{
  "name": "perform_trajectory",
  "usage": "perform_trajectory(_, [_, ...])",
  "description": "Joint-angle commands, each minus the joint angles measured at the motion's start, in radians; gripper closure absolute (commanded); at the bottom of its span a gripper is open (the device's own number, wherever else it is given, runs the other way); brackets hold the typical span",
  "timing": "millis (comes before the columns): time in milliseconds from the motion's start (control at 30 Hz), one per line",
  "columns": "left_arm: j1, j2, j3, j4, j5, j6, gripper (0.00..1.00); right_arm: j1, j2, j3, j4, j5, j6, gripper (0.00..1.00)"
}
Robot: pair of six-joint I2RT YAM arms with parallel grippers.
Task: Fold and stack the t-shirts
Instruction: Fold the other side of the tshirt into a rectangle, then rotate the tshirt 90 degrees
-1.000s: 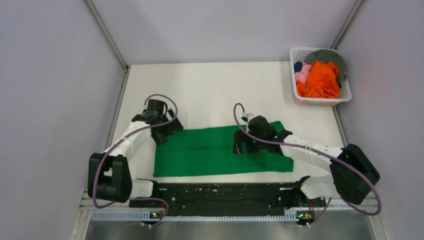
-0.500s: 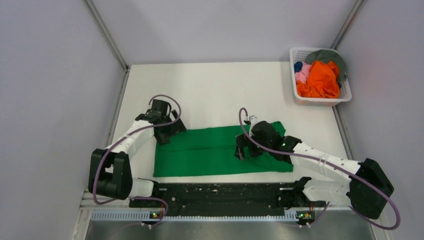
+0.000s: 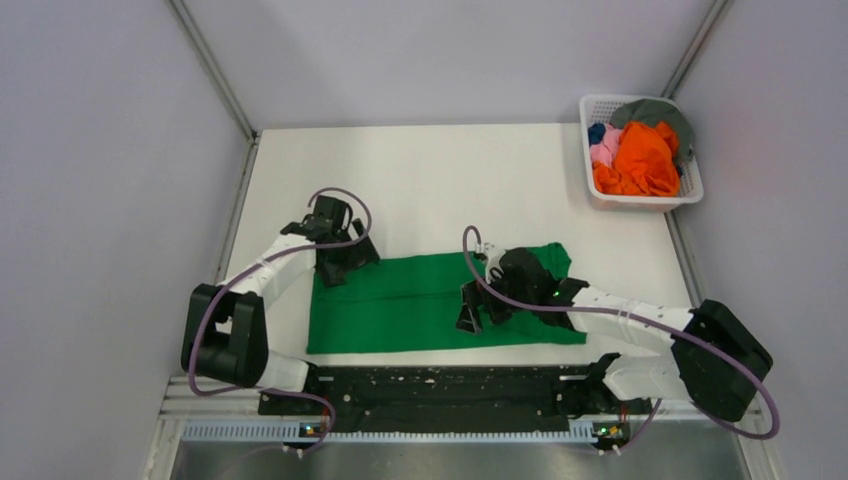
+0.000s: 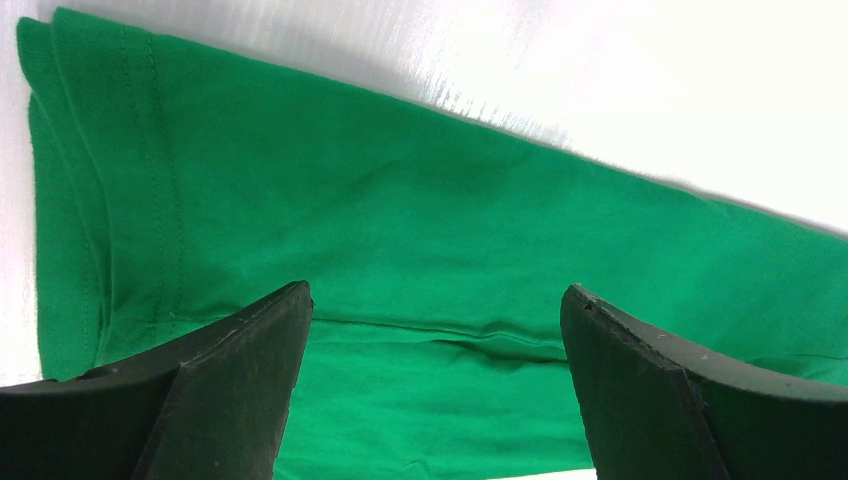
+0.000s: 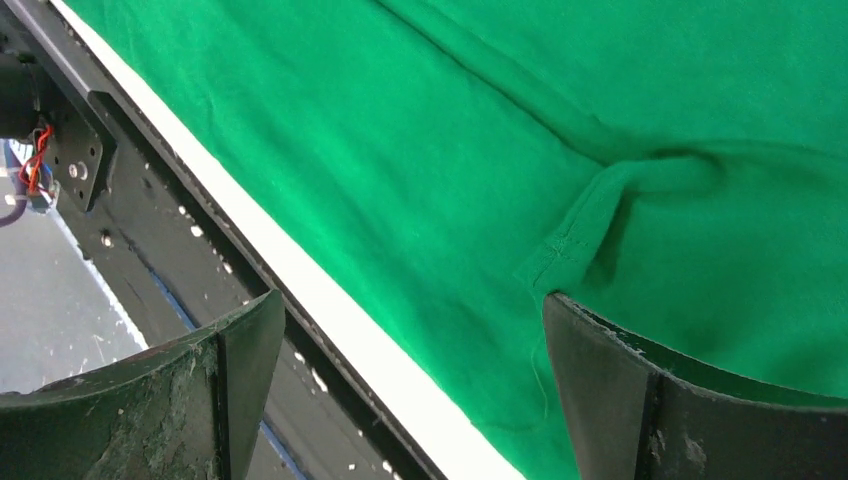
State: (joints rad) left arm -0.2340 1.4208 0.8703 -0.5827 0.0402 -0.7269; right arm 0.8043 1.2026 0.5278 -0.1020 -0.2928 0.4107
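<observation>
I can read no lettering, number, brand or sign in any of my three views; nothing legible stands on anything I see.

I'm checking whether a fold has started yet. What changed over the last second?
The left hand slid a little to the right, over the left end of the green t-shirt. The right hand moved left and toward the near side, over the shirt's middle. Both are open, and nothing was gripped or let go. The shirt lies flat as before, and the basket has not moved.
</observation>
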Motion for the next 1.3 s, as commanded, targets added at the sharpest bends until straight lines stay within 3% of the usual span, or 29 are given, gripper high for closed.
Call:
perform_trajectory(0, [-0.011,0.007,0.018,0.02,-0.012,-0.001,0.01,0.011,0.082,0.008,0.149,-0.044,-0.011,0.01])
perform_trajectory(233, [-0.017,-0.007,0.02,0.012,0.002,0.006,0.01,0.021,0.13,0.04,0.091,0.023,0.006,0.01])
perform_trajectory(600, [-0.059,-0.002,0.057,0.082,0.06,-0.008,0.01,0.012,-0.247,0.021,-0.274,0.376,0.226,0.01])
perform_trajectory(733, [-0.086,0.065,0.078,0.075,0.032,-0.001,0.01,-0.074,-0.292,-0.038,-0.316,0.362,0.307,0.01])
perform_trajectory(1000, [-0.118,0.193,0.014,0.159,0.05,-0.031,0.01,-0.281,-0.096,-0.092,-0.166,0.307,0.354,0.01])
perform_trajectory(1133, [-0.174,0.173,-0.019,0.142,0.002,-0.119,0.01,-0.413,0.07,-0.016,-0.056,0.298,0.325,0.01])
perform_trajectory(1267, [-0.273,0.113,-0.027,0.16,-0.066,-0.227,0.01,-0.46,0.285,0.154,0.019,0.299,0.29,0.01])
